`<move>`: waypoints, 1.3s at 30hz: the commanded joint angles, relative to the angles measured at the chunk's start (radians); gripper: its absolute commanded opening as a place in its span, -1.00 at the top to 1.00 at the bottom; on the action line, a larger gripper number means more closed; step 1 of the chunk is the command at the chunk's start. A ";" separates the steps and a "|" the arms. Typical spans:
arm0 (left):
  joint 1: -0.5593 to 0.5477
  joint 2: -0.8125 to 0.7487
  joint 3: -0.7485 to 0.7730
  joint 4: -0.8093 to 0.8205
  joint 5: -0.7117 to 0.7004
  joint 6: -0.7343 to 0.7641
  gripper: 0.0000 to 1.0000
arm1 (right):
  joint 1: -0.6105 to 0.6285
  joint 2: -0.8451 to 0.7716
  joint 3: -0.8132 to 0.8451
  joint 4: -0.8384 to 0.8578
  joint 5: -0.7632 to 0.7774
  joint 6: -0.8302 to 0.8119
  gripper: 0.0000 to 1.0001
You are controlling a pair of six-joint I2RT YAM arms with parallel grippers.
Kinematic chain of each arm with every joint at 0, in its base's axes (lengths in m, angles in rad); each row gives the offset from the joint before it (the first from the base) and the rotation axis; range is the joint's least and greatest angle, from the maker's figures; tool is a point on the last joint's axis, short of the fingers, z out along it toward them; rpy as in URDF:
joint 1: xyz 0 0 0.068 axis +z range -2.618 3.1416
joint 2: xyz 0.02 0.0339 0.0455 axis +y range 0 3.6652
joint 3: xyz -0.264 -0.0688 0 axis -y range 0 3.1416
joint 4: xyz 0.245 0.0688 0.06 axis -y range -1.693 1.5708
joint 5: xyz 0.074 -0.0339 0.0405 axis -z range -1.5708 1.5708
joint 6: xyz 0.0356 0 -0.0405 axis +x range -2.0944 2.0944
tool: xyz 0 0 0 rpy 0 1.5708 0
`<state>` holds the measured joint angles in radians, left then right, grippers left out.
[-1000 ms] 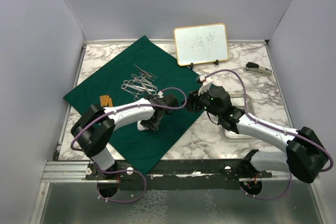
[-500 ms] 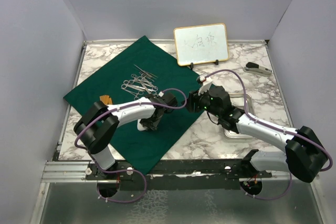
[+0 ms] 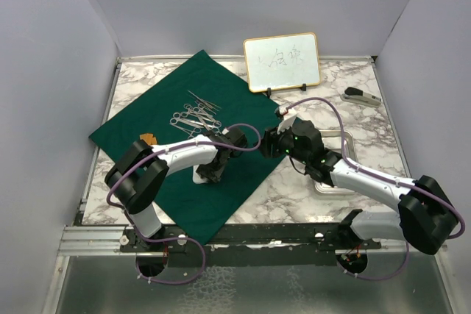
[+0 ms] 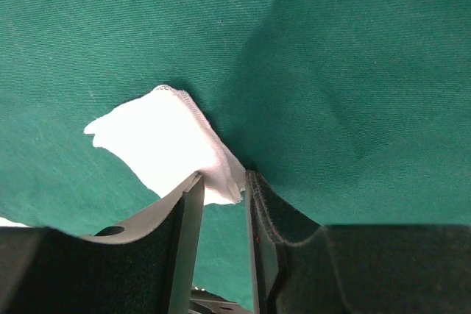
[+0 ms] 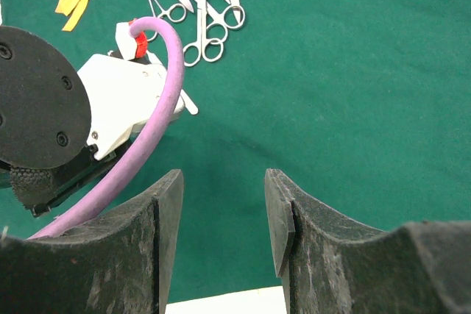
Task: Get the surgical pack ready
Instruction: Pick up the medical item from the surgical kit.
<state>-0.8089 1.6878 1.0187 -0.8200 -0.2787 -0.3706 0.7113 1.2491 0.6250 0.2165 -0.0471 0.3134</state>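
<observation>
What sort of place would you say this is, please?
Most likely a robotics lab test cell, not an operating room: plain grey walls box in a marble-patterned table, and the scissor-like instruments lie on a green cloth near a handwritten whiteboard.

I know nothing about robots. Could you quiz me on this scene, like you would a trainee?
1. True or false: the right gripper is open and empty.
2. What is the left gripper pinching? A: white gauze; B: scissors; C: a pen.
3. What do the silver instruments lie on?
Key: 1 true; 2 A; 3 the green cloth.
</observation>
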 commanded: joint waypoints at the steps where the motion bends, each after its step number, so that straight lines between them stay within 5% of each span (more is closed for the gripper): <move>1: -0.001 -0.007 0.040 -0.020 0.051 0.005 0.34 | -0.006 0.012 -0.010 0.039 -0.023 0.009 0.03; 18: 0.021 0.078 0.006 -0.018 -0.011 -0.008 0.27 | -0.007 0.013 -0.010 0.041 -0.031 0.012 0.03; 39: 0.047 0.030 0.049 -0.064 -0.093 -0.054 1.00 | -0.052 0.003 -0.031 0.042 -0.080 0.096 0.03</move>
<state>-0.7807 1.7485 1.0561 -0.8650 -0.3305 -0.4091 0.6998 1.2678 0.6228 0.2256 -0.0807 0.3416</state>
